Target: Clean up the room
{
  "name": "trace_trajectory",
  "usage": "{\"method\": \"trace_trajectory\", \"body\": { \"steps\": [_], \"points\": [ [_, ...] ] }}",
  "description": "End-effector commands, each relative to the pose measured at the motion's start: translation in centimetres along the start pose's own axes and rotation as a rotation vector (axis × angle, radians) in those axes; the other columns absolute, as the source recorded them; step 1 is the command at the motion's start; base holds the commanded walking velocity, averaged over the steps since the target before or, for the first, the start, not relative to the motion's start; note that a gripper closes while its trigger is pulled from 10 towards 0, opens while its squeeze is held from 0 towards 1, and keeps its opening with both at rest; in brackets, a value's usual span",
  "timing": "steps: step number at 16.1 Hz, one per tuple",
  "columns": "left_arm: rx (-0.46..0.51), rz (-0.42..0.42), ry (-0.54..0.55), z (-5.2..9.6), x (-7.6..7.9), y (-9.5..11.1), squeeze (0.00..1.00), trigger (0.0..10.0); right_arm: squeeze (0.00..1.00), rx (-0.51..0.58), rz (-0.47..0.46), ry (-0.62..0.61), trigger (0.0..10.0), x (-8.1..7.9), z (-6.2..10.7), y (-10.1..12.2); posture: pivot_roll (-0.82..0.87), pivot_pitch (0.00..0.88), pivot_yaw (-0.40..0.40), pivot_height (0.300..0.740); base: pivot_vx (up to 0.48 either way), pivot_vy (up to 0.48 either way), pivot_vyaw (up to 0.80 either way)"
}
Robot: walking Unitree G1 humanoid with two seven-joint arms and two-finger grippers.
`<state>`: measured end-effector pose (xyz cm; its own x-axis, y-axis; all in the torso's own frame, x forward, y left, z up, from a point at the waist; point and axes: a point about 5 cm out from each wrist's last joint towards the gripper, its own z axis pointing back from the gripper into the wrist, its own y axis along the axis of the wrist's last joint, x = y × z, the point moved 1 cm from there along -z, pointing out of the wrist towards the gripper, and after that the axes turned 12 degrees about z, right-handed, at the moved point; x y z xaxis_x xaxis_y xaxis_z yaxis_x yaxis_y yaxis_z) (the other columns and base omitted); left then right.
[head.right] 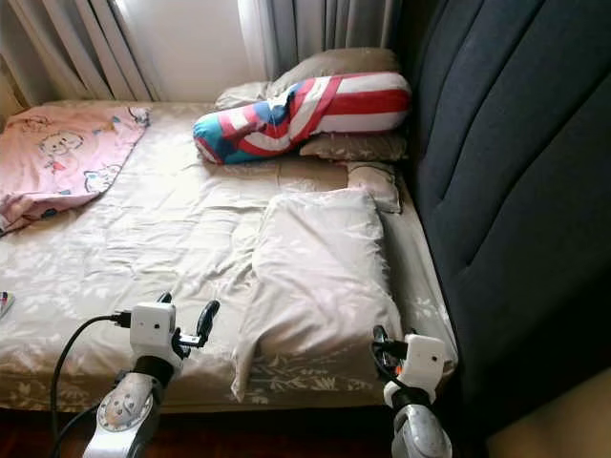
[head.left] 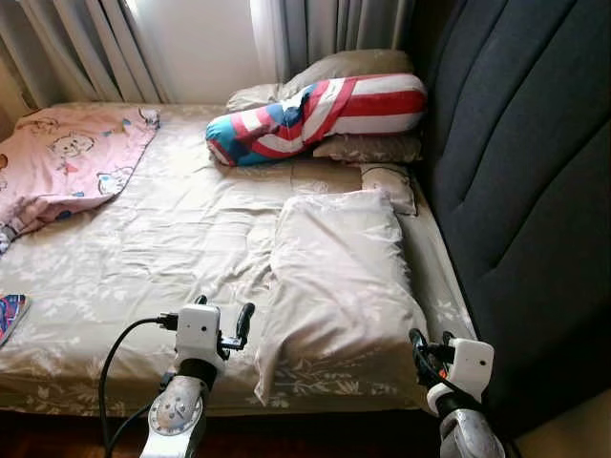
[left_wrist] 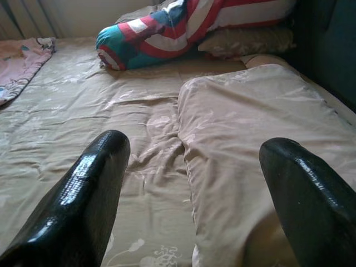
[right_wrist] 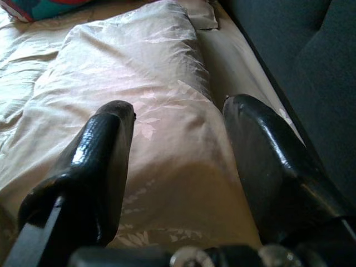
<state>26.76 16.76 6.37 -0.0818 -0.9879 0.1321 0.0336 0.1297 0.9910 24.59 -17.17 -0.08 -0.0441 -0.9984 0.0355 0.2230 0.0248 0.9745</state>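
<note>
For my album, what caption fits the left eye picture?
Both grippers, left and right, open beside the beige pillow.

A bed (head.left: 172,239) in a beige leaf-patterned sheet fills the room from its near edge to the far wall; a tall dark padded headboard (head.left: 520,162) rises along the bed's right side; grey curtains (head.left: 329,33) hang behind the head corner, with more pale drapes (head.left: 81,48) at the far left; daylight glows on the pale wall (head.left: 196,48) between them; a strip of dark wooden floor (head.left: 315,437) shows below the bed's near edge.
</note>
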Motion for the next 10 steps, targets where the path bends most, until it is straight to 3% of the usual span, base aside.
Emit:
{"method": "trace_trajectory", "body": {
  "steps": [1, 4, 10],
  "points": [
    [-0.018, 0.010, 0.009, 0.00, -0.41, -0.28, 0.00, 10.0, 0.00, 0.004, -0.007, -0.003, 10.0, 0.01, -0.25, 0.11, -0.02, 0.015, -0.007, 0.740, 0.000, 0.000, 0.00],
    [-0.012, 0.016, 0.013, -0.07, -0.69, -0.27, 0.00, 10.0, 0.00, -0.004, -0.009, 0.005, 10.0, -0.14, -0.38, -0.09, -0.02, 0.021, -0.007, 0.740, 0.000, 0.000, 0.00],
    [-0.009, 0.016, 0.011, -0.18, -0.88, -0.29, 0.00, 10.0, 0.00, -0.011, -0.012, 0.014, 10.0, -0.28, -0.51, -0.29, -0.02, 0.030, -0.005, 0.740, 0.277, 0.000, 0.00]
  ]
}}
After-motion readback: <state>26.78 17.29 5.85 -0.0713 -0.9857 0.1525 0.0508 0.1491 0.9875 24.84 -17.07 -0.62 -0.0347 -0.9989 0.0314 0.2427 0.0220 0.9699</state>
